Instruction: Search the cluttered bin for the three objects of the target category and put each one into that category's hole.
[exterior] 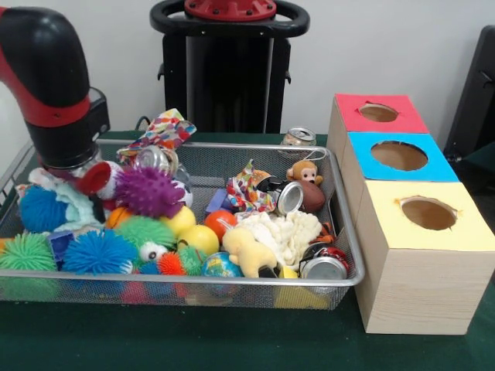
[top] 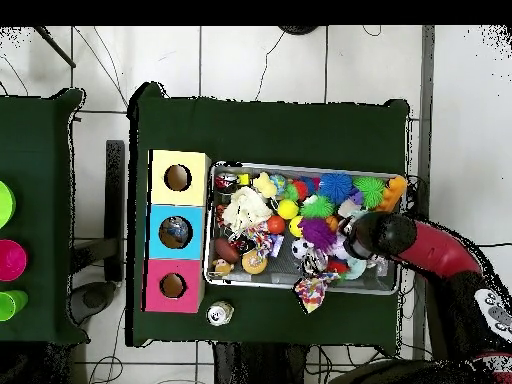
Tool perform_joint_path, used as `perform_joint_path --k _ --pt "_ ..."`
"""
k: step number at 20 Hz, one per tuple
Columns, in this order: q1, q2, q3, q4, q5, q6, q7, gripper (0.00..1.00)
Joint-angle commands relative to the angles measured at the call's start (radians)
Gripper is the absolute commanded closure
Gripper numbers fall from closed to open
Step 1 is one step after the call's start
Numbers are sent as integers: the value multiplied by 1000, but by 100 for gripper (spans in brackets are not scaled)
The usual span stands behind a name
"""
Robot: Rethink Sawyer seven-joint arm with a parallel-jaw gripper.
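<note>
Red-and-black arm lowered into silver wire-mesh bin, over soft toys at one end. Claw hidden; grip state indeterminable. Best lifted straight up, avoiding snagged neighbours.

Bright even indoor light, soft shadows, glare on can lids, slightly soft focus

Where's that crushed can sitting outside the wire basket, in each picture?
Front view: the crushed can lies on the green cloth behind the basket's far rim, left of the red-topped box.
Overhead view: the can lies below the basket's lower-left corner.
Shared landmark: the red-topped box beside it.
</note>
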Motion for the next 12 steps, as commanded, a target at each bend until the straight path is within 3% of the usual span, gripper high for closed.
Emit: perform_joint_path --k 1,12 --pt "68 78 106 188 92 -122 181 0" --pt "123 70 93 266 217 -209 233 0"
